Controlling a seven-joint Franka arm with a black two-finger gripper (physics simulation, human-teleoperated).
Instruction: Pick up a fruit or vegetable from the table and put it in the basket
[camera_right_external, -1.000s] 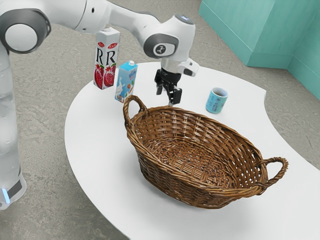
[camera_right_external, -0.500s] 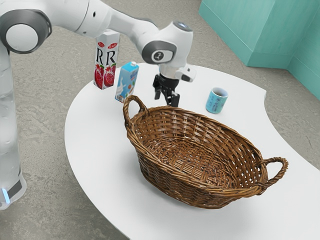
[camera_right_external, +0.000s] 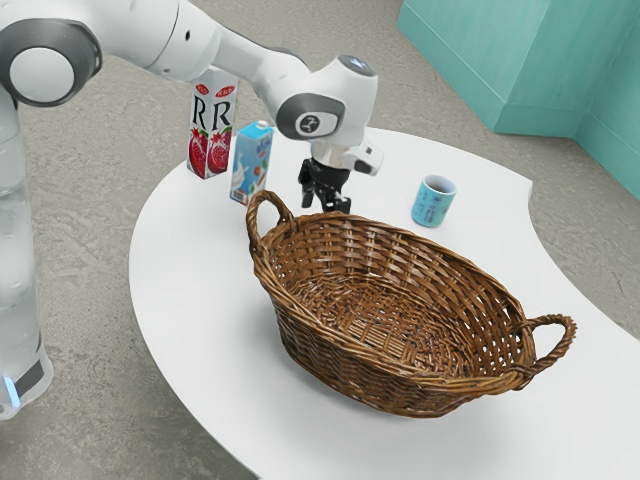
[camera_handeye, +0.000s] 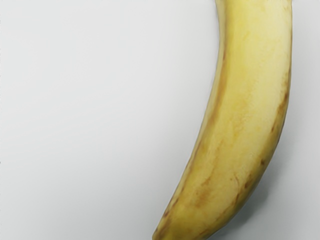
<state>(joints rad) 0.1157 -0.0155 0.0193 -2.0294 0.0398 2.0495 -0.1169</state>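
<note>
Across the exterior view's upper left and on toward its upper middle reaches the white arm (camera_right_external: 225, 50), ending in a black gripper (camera_right_external: 322, 206). Its jaws stand spread apart, low near the far rim of the basket (camera_right_external: 400, 385), just beyond it. The brown wicker basket fills much of the centre and lower right of the frame, a looped handle at each end, on the white, curved worktop (camera_right_external: 185, 270). At the upper left of the frame, a tall carton (camera_right_external: 212, 130) with red fruit printed on it stands upright, and just beside it a smaller blue carton (camera_right_external: 251, 163). Right of the gripper, in the upper right part of the frame, a light-blue cup (camera_right_external: 433, 203) stands upright, apart from the basket. Teal panels (camera_right_external: 500, 65) rise at the upper right corner, above a grey floor (camera_right_external: 90, 200).

From the wrist view, the banana (camera_handeye: 245, 110) lies on the pale worktop under the hand, curved and yellow, with brown specks and streaks along its edges and a soft shadow beside it.
</note>
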